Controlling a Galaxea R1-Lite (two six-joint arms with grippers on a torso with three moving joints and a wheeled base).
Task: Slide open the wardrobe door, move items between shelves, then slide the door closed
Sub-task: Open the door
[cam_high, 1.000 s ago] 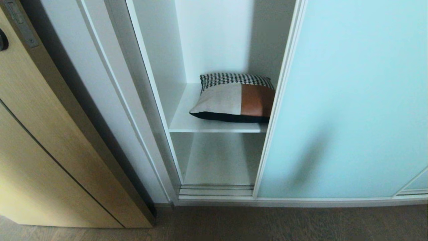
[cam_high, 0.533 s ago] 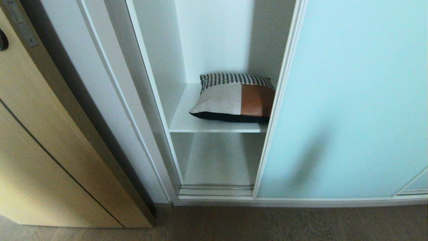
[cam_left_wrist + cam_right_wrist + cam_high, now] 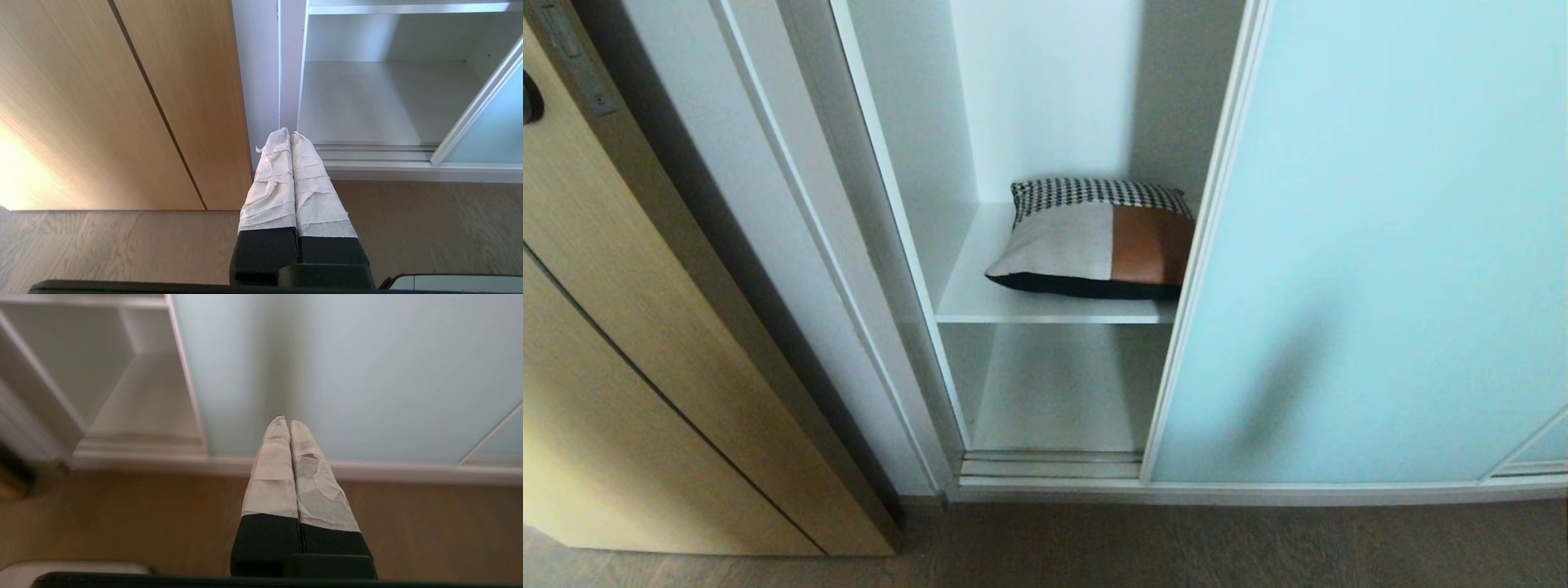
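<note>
The square patchwork cushion [image 3: 1098, 238] of houndstooth, cream and rust-brown panels lies flat on the upper white shelf [image 3: 980, 304], its right edge tucked behind the frosted pale-blue sliding door [image 3: 1372, 245]. Both hands hang low near the floor, fingers pressed together and empty: left hand [image 3: 289, 136] faces the opening, so it looks nearer; right hand [image 3: 284, 424] faces the glass.

The left gripper [image 3: 290, 134] is showing two long tapering fingers [image 3: 271, 179] wrapped in crinkled white tape, running back into matte black blocks on a black base. The right gripper [image 3: 284, 421] is wearing the same white wrap, patchier and peeling on one finger, above matching black blocks.
</note>
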